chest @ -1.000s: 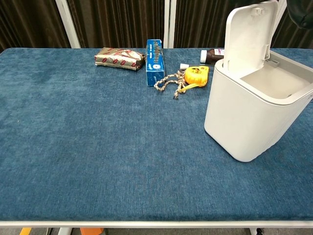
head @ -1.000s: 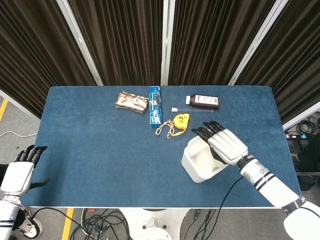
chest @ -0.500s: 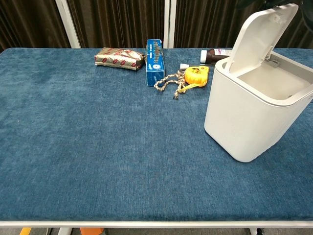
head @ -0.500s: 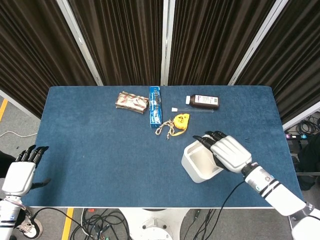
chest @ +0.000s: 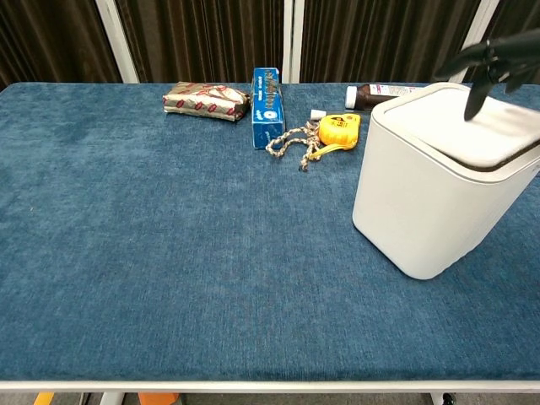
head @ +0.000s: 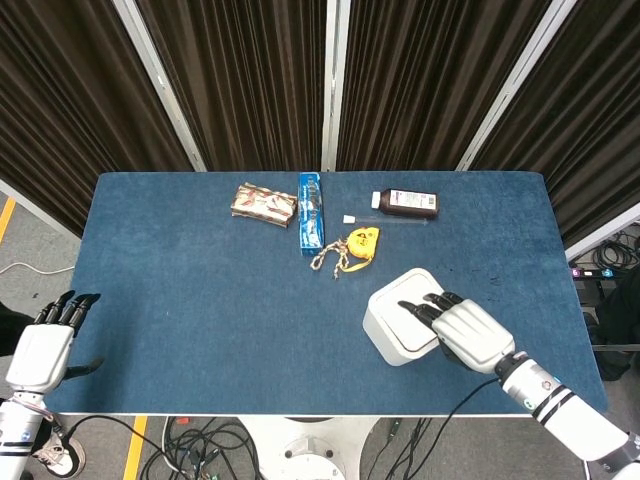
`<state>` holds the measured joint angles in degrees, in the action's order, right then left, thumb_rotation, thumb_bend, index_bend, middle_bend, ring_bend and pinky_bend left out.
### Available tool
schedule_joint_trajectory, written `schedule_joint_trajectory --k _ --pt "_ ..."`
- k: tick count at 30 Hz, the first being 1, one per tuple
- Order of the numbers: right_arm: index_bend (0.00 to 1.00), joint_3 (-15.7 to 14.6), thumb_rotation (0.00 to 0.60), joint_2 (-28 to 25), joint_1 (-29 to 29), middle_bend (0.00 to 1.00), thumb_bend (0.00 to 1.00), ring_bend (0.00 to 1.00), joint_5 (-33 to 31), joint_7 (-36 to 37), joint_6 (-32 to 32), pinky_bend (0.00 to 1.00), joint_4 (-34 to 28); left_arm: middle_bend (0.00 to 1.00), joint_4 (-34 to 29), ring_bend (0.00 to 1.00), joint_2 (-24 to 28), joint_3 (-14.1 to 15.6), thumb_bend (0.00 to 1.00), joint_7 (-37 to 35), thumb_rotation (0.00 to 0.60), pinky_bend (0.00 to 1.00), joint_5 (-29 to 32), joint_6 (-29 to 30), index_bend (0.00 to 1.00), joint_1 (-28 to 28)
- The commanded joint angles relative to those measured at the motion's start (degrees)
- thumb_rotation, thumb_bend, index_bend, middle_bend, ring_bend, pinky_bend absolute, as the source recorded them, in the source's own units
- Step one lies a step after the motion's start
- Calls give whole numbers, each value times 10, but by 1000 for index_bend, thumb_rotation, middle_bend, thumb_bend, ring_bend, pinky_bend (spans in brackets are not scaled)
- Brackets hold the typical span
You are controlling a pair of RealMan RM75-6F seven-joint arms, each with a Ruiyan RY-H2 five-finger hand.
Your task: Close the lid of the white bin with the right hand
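Note:
The white bin stands near the table's front right, and its lid lies flat down on top. My right hand reaches over the lid from the front right with its dark fingers spread and resting on or just above the lid; it holds nothing. In the chest view only those fingers show, at the right edge. My left hand hangs off the table's front left corner with its fingers apart and nothing in it.
Along the back of the blue table lie a patterned packet, a blue box, a yellow tape measure with cord and a brown bottle. Dark curtains hang behind.
The lid has swung down from upright to flat on the bin. My right hand has followed it toward the front of the table. The left hand has barely moved.

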<state>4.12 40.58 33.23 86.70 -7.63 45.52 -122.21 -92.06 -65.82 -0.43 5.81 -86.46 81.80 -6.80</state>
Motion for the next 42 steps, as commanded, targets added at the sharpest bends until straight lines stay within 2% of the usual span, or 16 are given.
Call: schedule_joint_trajectory --k 1,13,18,22,28,31,33,35,39,40,41,42 --pt "23 -5 600 6 -3 248 1000 131 0 -2 -2 212 5 136 0 61 0 0 0 0 600 195 0 0 129 0" --pt "24 -22 600 36 -7 236 1000 131 6 4 -6 212 32 136 0 61 0 0 0 -5 600 194 1 -1 129 0" --pt "24 -21 600 33 -16 226 1000 131 17 11 20 211 30 136 1 61 0 -1 0 -6 600 194 3 -1 129 0" --pt "22 -16 600 24 -38 202 1000 123 43 34 80 187 31 136 1 61 -1 0 0 -5 600 193 3 0 129 0" --pt "0 -18 600 14 -105 141 998 25 73 107 217 48 79 136 1 61 -1 0 0 -8 600 192 1 7 129 4" --pt "0 -26 600 40 -161 89 926 1 55 104 296 10 142 136 2 61 -2 0 0 -12 600 191 1 13 129 7" --pt "0 -37 600 75 -202 30 816 0 27 81 336 0 195 136 4 61 -2 -1 0 -13 600 192 0 15 129 8" --pt "0 -48 600 110 -235 3 779 0 -9 76 349 0 241 136 7 61 -3 -1 0 -14 600 191 1 14 129 8" --pt "0 -55 600 154 -262 0 736 0 -63 98 334 0 314 136 8 60 -4 -1 0 -14 600 189 3 1 129 2" --pt "0 -51 600 166 -267 0 683 0 -72 93 338 0 329 136 7 60 -6 -1 0 -13 600 189 2 2 129 2" --pt "0 -42 600 186 -273 0 582 0 -83 85 352 0 348 136 8 60 -9 -3 0 -12 600 189 2 5 129 2" --pt "0 -33 600 203 -278 0 419 0 -91 81 365 0 359 136 8 61 -12 -3 0 -12 600 188 1 7 129 2"
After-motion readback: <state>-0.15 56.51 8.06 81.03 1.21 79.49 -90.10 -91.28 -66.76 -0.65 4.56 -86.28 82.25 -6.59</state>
